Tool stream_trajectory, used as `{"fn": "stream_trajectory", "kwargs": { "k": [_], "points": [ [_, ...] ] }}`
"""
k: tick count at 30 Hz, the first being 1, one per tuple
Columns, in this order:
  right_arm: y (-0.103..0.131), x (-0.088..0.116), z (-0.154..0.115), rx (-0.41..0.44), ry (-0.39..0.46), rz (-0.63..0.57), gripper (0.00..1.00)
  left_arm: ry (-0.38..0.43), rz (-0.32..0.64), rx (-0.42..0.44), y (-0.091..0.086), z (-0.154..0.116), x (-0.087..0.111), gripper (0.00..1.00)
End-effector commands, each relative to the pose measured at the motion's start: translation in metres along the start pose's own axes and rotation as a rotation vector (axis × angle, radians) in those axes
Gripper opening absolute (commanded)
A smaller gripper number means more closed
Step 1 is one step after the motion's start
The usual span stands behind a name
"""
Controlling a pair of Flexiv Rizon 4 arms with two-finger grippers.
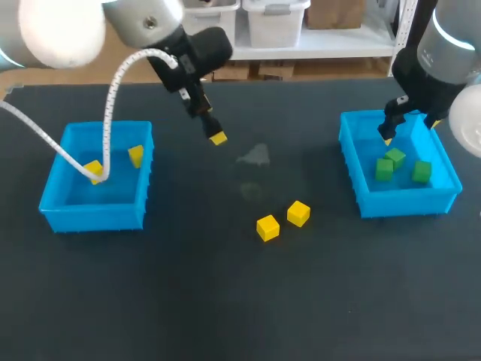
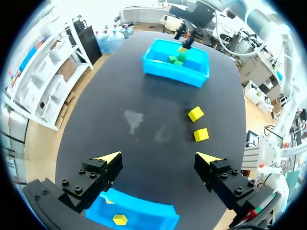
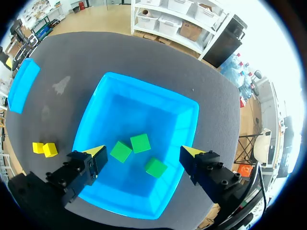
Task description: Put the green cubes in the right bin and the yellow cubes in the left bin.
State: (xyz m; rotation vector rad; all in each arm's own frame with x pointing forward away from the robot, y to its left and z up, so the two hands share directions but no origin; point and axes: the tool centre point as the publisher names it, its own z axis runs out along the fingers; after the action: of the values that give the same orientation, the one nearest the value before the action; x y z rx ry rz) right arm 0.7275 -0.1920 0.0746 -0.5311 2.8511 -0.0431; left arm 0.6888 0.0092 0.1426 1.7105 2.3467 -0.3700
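Over the right bin [image 1: 406,201]: right gripper [image 3: 143,152], fingers spread wide, nothing held.
Between the bins: left gripper [image 2: 159,157], fingers apart and empty, above the table [image 1: 225,301], nearer the left bin [image 1: 94,214].
Green cubes [image 1: 395,156]: three, close together inside the right bin.
Yellow cubes [image 1: 92,168]: two in the left bin; two loose cubes [image 1: 267,227] just beside each other mid-table.

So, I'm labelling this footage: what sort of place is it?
Probably a robot test bench: left arm and right arm over a black table, left bin, right bin, yellow cubes between.
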Motion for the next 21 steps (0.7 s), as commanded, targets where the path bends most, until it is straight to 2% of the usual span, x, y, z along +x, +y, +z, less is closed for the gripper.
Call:
{"fn": "stream_trajectory", "kwargs": {
  "k": [1, 6, 11, 21],
  "points": [
    [0.0, 0.001, 0.0, 0.002, -0.003, 0.001, 1.0, 0.026, 0.02, -0.001, -0.013, 0.012, -0.009, 1.0],
    [0.0, 0.001, 0.0, 0.002, -0.003, 0.001, 1.0, 0.042, 0.047, 0.006, -0.033, 0.026, -0.014, 1.0],
    [0.0, 0.001, 0.0, 0.002, -0.003, 0.001, 1.0, 0.069, 0.085, -0.027, -0.047, 0.043, -0.019, 1.0],
    [0.0, 0.001, 0.0, 0.002, -0.003, 0.001, 1.0, 0.135, 0.117, -0.068, -0.065, 0.081, -0.035, 1.0]
  ]
}}
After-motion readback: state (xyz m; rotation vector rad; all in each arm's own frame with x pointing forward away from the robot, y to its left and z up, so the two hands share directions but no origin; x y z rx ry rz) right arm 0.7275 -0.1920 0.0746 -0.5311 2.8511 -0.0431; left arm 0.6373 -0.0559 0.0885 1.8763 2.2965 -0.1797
